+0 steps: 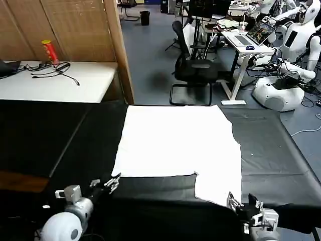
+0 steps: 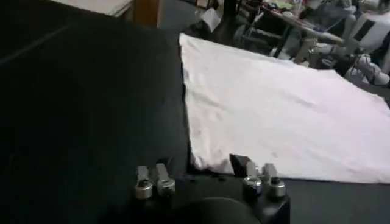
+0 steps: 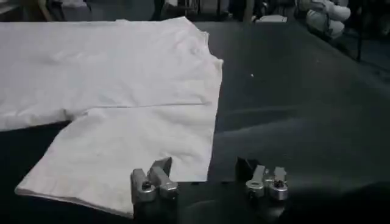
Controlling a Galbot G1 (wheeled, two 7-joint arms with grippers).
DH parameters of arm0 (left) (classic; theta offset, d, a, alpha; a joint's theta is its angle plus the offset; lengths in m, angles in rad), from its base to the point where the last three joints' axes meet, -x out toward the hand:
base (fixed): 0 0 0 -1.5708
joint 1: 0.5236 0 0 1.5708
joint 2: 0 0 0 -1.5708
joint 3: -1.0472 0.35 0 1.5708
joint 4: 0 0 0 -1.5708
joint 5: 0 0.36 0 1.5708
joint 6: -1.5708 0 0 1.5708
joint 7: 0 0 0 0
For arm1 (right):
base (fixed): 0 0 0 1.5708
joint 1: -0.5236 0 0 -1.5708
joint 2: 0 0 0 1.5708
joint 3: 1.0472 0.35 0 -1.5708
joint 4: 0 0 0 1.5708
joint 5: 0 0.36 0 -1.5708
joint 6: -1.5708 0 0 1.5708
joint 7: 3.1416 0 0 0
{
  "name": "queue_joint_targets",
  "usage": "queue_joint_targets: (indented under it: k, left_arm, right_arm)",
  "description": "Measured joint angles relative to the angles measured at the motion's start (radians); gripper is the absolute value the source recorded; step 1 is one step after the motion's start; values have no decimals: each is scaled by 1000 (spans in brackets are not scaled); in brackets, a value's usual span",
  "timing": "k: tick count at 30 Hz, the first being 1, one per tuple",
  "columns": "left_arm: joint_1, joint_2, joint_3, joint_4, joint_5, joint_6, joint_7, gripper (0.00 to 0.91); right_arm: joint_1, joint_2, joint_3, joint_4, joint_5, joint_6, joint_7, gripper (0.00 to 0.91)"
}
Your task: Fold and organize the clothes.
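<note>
The clothes are one white T-shirt (image 1: 180,140) lying flat, plain side up, on the black-covered table (image 1: 55,135), with a sleeve reaching toward the near right. My left gripper (image 1: 106,182) is open just off the shirt's near left corner. In the left wrist view that corner of the shirt (image 2: 274,109) lies between the fingers of the left gripper (image 2: 200,167). My right gripper (image 1: 241,201) is open at the sleeve's near right corner. In the right wrist view the shirt (image 3: 122,79) has its sleeve edge just ahead of the right gripper (image 3: 203,167).
Black table covering stretches wide to the left and right of the shirt. Behind the table stand a white desk with a red can (image 1: 49,51) and cables, a wooden partition (image 1: 118,45), an office chair (image 1: 193,70) and other robots (image 1: 288,75).
</note>
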Motion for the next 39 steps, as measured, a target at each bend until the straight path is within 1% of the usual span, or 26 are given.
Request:
queue_joint_targets:
  k: [1, 2, 3, 4, 10, 14, 18, 21, 25, 27, 29, 32, 36, 39]
  left_arm:
    - [0, 0, 0, 0, 0, 0, 1, 0]
    - [1, 0, 1, 0, 0, 0, 1, 0]
    - [2, 0, 1, -1, 0, 1, 1, 0]
    - [2, 0, 1, -2, 0, 1, 1, 0]
    - [18, 4, 1, -25, 21, 1, -5, 0]
    - [32, 6, -6, -42, 34, 0, -19, 0]
    - [60, 21, -29, -71, 32, 2, -44, 0]
    - [87, 30, -50, -97, 24, 1, -55, 0]
    - [132, 41, -88, -128, 1, -8, -61, 0]
    - [157, 43, -109, -142, -7, -9, -66, 0]
    - [178, 43, -126, -155, -17, -11, -71, 0]
    - [190, 33, -137, -174, -57, -49, -85, 0]
    - [163, 3, -127, -170, -66, -106, -86, 0]
    - [118, -21, -109, -153, -42, -131, -75, 0]
  right_arm:
    - [-3, 0, -1, 2, -1, 0, 0, 146]
    - [-8, 1, -3, 7, -3, 0, 0, 59]
    - [-11, 2, -4, 11, -5, 0, 0, 10]
    - [-16, 3, -4, 15, -7, 0, 0, 0]
    - [-41, 8, -4, 49, -9, -11, 16, 0]
    - [-70, 20, -18, 100, -13, -57, 64, 0]
    - [-120, 35, -36, 171, -20, -87, 104, 0]
    - [-164, 46, -41, 217, -25, -96, 120, 0]
    - [-193, 48, -45, 251, -24, -95, 117, 0]
    - [-194, 47, -44, 255, -24, -88, 107, 0]
    - [-184, 46, -38, 254, -23, -62, 86, 0]
    - [-142, 35, -23, 242, -15, -7, 44, 0]
    - [-56, 8, -17, 207, -1, 54, 9, 0]
    - [20, -17, -22, 155, 16, 78, 0, 0]
